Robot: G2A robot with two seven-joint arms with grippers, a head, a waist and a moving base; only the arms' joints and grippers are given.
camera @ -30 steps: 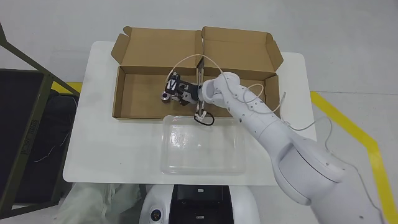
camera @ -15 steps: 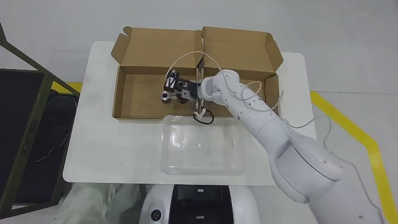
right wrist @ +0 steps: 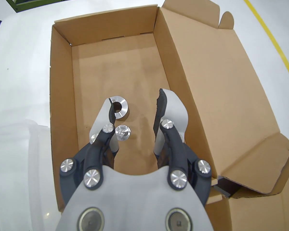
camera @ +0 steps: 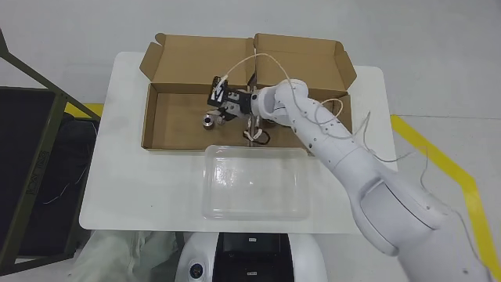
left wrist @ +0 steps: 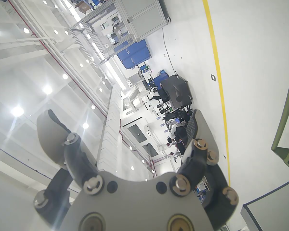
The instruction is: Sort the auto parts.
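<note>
Bright, even overhead light washed the white rectangular table (camera: 117, 172). The round ceiling lamps (left wrist: 16, 110) flared with haloes. In the brown cardboard box (right wrist: 134, 56), at the table's twelve o'clock, a soft shadow edged the silver metal ring (right wrist: 124, 108). Both wrist views bowed straight lines near their edges.

Right gripper (camera: 218, 97) has been drawn back from the metal ring (camera: 207, 119) and raised higher above the cardboard box (camera: 176, 117). The ring has been left lying on the left compartment floor.
</note>
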